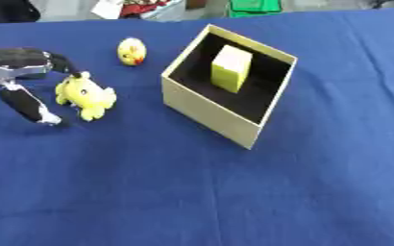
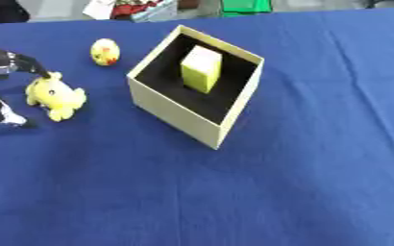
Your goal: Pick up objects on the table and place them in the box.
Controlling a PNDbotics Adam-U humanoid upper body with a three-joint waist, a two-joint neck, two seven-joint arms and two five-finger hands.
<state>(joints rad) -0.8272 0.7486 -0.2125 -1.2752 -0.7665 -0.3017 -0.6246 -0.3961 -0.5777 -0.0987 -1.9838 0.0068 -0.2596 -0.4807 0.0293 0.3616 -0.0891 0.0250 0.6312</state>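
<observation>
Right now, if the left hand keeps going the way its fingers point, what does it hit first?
Most likely the yellow plush toy: the left hand sits open around it, fingers pointing right. Beyond the toy lies the cardboard box. Depth is unclear, so contact may already exist.

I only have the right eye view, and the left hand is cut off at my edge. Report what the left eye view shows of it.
Observer: The left hand shows as far back as its silver joint, just left of the yellow plush toy.
Operator: Now describe the part reaching down.
Observer: That lower finger shows whole here. It runs straight from the hand down to its pale tip.
</observation>
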